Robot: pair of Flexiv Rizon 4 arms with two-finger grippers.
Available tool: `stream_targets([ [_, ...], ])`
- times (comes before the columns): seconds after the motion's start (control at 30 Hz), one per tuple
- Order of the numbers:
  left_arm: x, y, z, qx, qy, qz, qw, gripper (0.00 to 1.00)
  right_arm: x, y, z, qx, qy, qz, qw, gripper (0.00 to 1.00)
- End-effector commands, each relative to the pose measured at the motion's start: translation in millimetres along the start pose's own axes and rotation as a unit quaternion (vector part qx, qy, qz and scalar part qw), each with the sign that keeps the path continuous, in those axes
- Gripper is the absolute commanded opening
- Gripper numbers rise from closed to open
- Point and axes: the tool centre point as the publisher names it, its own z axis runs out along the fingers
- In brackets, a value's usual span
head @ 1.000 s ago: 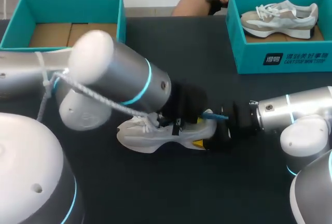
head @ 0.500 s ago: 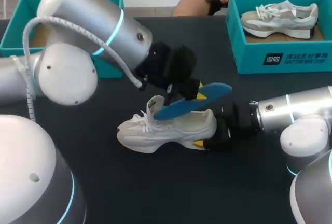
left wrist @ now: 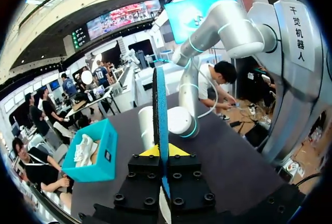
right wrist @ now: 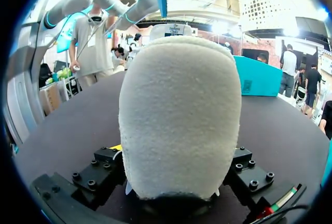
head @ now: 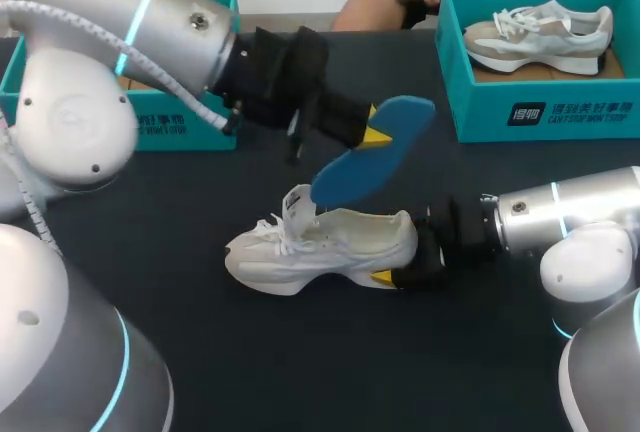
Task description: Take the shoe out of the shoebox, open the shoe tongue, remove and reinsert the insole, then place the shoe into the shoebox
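A white shoe lies on its sole on the dark table, toe to the left, its tongue raised. My right gripper is shut on its heel; in the right wrist view the fuzzy heel fills the space between the fingers. My left gripper hangs above the shoe, shut on a blue insole that slants down toward the shoe's opening without touching it. In the left wrist view the insole stands edge-on, pinched between the yellow tips of my left gripper.
An open teal shoebox stands at the back left, partly hidden behind my left arm. A second teal box at the back right holds a grey and white shoe. Bare table lies in front of the white shoe.
My left gripper has pulled the blue insole out of the shoe and carried it up and toward the back. The shoe and my right arm have stayed in place.
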Motion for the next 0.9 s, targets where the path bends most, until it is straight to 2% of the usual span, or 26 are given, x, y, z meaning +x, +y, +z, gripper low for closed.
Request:
stream_targets([
  [0.03, 15.4, -2, -36, 0.040, -0.019, 0.007, 0.999, 0.00, -0.1, -0.3, 1, 0.002, 0.000, 0.000, 1.000, 0.00],
  [0.57, 15.4, -2, -36, 0.040, -0.019, 0.007, 0.999, 0.00, -0.1, -0.3, 1, 0.002, 0.000, 0.000, 1.000, 0.00],
  [0.63, 23.4, 8, -42, 0.067, -0.027, -0.035, 0.997, 0.00, -0.1, -0.3, 1, 0.002, 0.000, 0.000, 1.000, 0.00],
  [0.7, 26.2, 7, -47, 0.092, -0.038, -0.059, 0.993, 0.00, -0.1, -0.3, 1, 0.002, 0.000, 0.000, 1.000, 0.00],
  [0.73, 25.6, 5, -49, 0.100, -0.039, -0.074, 0.991, 0.00, -0.1, -0.3, 1, 0.002, 0.000, 0.000, 1.000, 0.00],
  [0.77, 24.6, 0, -51, 0.127, -0.044, -0.084, 0.987, 0.00, -0.1, -0.3, 1, 0.002, 0.000, 0.000, 1.000, 0.00],
  [0.8, 23.1, -5, -53, 0.127, -0.052, -0.085, 0.987, 0.00, -0.1, -0.3, 1, 0.002, 0.000, 0.000, 1.000, 0.00],
  [0.87, 20.2, -17, -56, 0.166, -0.061, -0.108, 0.978, 0.00, -0.1, -0.3, 1, 0.002, 0.000, 0.000, 1.000, 0.00],
  [0.9, 18.3, -24, -58, 0.162, -0.062, -0.118, 0.978, 0.00, -0.1, -0.3, 1, 0.002, 0.000, 0.000, 1.000, 0.00],
])
